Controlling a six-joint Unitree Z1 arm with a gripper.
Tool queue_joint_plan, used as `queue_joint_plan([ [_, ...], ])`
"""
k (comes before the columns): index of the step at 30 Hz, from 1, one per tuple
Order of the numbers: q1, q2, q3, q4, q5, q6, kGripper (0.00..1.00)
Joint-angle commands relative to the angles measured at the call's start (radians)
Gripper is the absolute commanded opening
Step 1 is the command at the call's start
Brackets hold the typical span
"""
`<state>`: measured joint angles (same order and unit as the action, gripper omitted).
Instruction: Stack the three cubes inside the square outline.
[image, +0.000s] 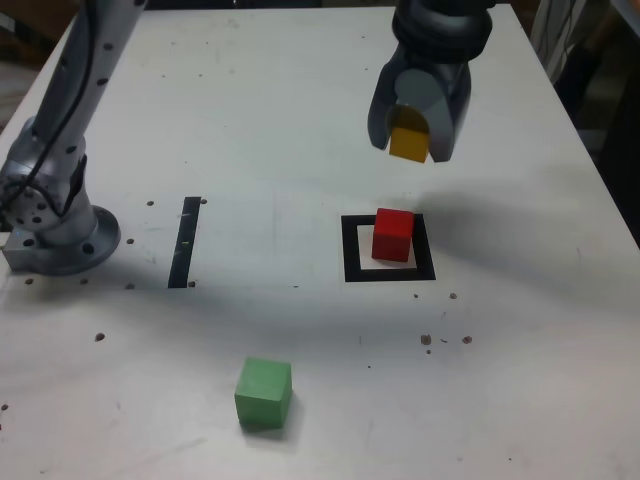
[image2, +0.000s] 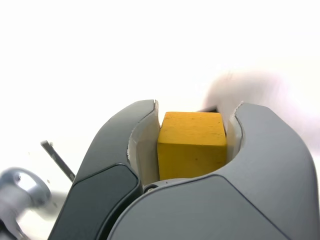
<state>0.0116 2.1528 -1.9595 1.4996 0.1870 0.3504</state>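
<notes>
My gripper (image: 410, 150) hangs in the air, shut on the yellow cube (image: 409, 144), just behind and above the square outline (image: 390, 272). The wrist view shows the same yellow cube (image2: 192, 145) clamped between the two grey fingers (image2: 125, 150). The red cube (image: 393, 235) rests on the white centre of the black-bordered square, apart from the gripper. The green cube (image: 264, 393) lies on the table near the front edge, to the exterior view's left of the square.
The arm's round grey base (image: 55, 230) is bolted at the exterior view's left edge. A narrow black strip (image: 185, 242) lies on the white table (image: 300, 130) between the base and the square. Dark clutter stands beyond the table's right edge.
</notes>
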Motion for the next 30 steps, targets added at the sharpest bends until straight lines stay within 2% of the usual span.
queue_joint_plan([
  [1, -0.031, -0.039, 0.022, -0.001, -0.004, -0.066, 0.11],
  [8, -0.098, -0.096, 0.072, -0.005, -0.009, -0.141, 0.11],
  [13, -0.129, -0.107, 0.125, -0.035, -0.028, -0.186, 0.11],
  [21, -0.135, -0.115, 0.18, -0.078, -0.042, -0.213, 0.11],
  [30, -0.135, -0.145, 0.215, -0.088, -0.057, -0.233, 0.11],
])
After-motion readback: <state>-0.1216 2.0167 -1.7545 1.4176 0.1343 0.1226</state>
